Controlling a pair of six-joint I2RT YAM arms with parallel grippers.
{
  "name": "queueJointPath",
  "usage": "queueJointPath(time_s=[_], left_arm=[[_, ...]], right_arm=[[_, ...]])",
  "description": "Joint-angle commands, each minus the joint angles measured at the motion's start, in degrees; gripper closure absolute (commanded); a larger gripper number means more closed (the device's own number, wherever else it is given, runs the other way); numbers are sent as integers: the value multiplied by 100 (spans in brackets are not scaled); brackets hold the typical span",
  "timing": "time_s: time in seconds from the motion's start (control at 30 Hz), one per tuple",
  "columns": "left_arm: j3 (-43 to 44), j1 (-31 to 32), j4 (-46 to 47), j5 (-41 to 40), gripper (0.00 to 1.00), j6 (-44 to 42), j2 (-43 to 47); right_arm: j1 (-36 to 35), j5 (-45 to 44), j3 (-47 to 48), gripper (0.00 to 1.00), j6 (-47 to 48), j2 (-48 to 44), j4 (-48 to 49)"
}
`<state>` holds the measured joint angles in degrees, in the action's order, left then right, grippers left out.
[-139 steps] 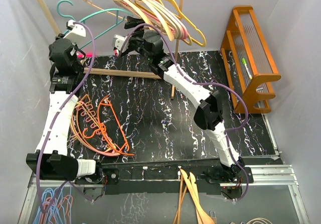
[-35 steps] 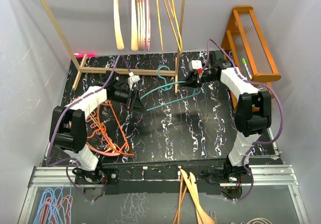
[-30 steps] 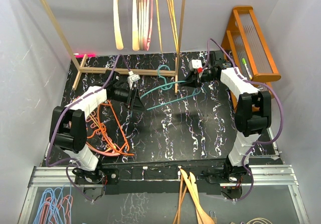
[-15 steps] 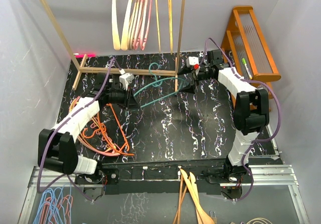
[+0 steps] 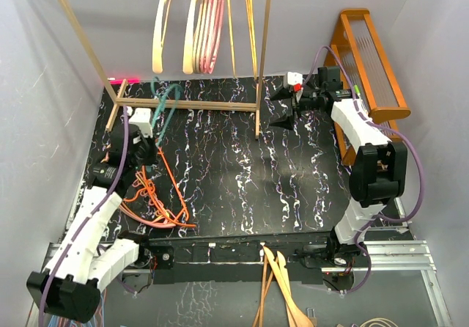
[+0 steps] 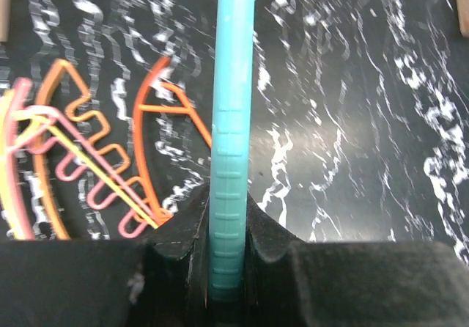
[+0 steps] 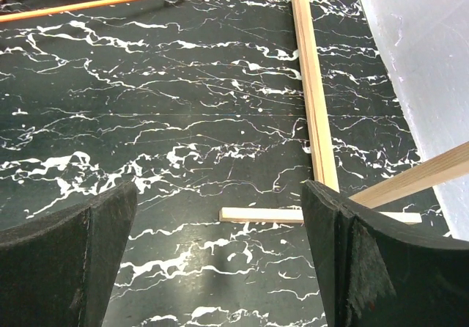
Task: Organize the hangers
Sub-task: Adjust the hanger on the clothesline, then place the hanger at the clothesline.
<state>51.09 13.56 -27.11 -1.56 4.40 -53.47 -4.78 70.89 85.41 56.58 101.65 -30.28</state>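
ITEM: thin teal plastic hanger (image 6: 233,85), raised at 10 o'clock over the black marbled table (image 5: 242,180) | LEFT GRIPPER (image 6: 229,243): clamped on its bar | RIGHT GRIPPER (image 7: 220,261): jaws wide, empty, 2 o'clock | METHOD: hold hook upright, hang beside tan and pink hung hangers (image 5: 201,34) at 12 o'clock.

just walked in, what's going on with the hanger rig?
The left gripper is shut on a teal hanger, holding it near the left end of the wooden rack. The right gripper is open and empty, by the rack's right post. Several tan and pink hangers already hang on the rack. A pile of orange and pink hangers lies on the table beside the left arm, not yet hung.
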Motion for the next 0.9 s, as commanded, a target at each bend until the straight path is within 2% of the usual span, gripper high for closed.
queueJointPath(time_s=[0.0, 0.1, 0.17, 0.23, 0.33, 0.43, 0.6, 0.73, 0.87], left_arm=[[296, -29, 46, -1615, 100, 185, 408], [600, -34, 119, -2194, 100, -234, 408], [1054, -100, 1, -2128, 100, -437, -27], [1718, -422, -191, -1714, 100, -526, -545], [2281, -1084, 114, -1000, 100, -597, -942], [3355, -1570, -112, -214, 100, -662, -1579], [5308, -1652, -954, 402, 100, -894, -2446], [6457, -1649, -1390, 825, 100, -847, -2883], [6719, -1654, -1376, 1245, 100, -772, -2983]], right_arm=[[21, 107, 218, 2, 145, -447, -493], [21, 165, 201, 2, 431, -520, -804], [24, 178, 154, 2, 450, -535, -841], [20, 187, 68, 2, 450, -543, -839], [25, 188, -111, 2, 474, -599, -835], [18, 172, -304, 2, 500, -721, -805], [26, 131, -499, 2, 538, -812, -800], [23, 78, -676, 2, 571, -870, -752], [25, 8, -818, 2, 649, -849, -751]])
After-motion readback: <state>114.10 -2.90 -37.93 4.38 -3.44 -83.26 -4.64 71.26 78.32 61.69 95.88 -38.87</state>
